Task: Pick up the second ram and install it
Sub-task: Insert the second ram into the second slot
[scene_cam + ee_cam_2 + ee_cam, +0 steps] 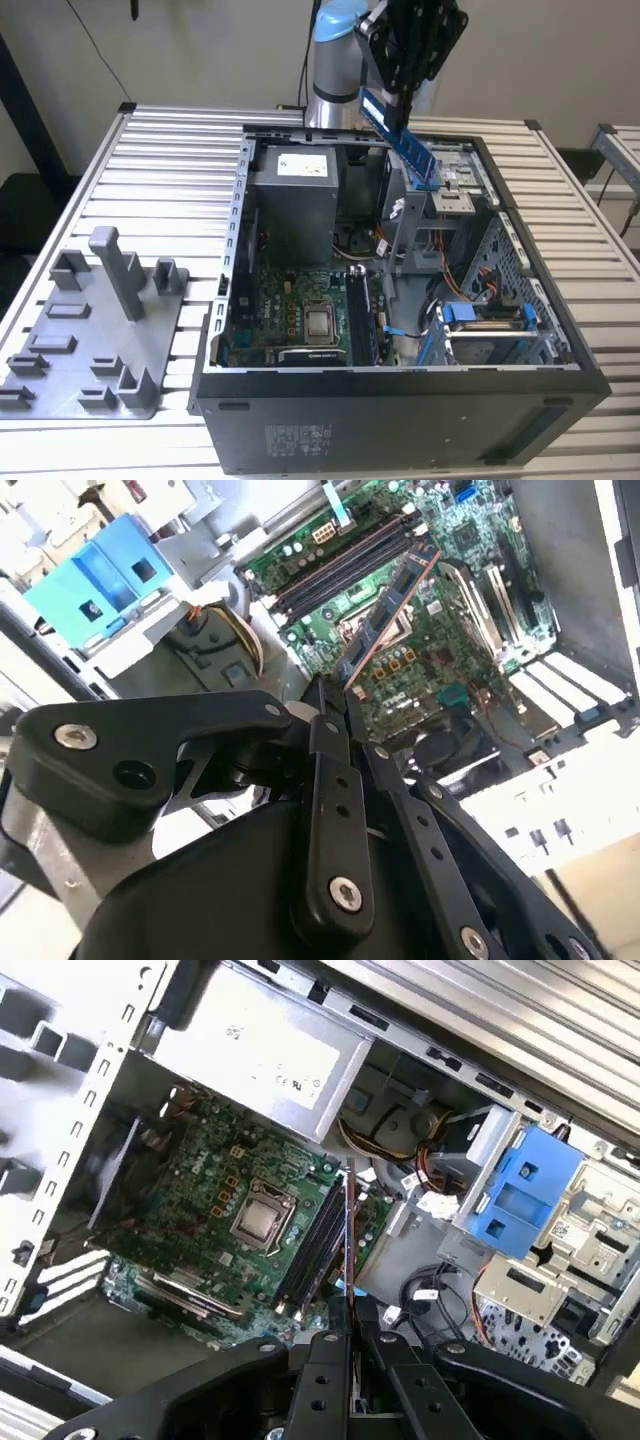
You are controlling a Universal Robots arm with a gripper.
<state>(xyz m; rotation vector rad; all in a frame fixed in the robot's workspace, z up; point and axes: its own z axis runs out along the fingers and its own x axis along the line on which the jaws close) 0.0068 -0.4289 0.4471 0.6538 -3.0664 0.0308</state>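
Exterior view: your gripper (402, 105) hangs over the open PC case (400, 420), fingers pinched narrow near the middle of the second ram (422, 158). The ram slants down in mid-air above the motherboard (touching nothing else). Both wrist views show the ram edge-on, pointing toward the black memory slots (315, 1245) beside the CPU socket (262, 1222). Step in hand, as I read it: carry phase, w/ pick-up done and install not yet. Next move calls for squaring the ram w/ a free slot, then a straight, even press.
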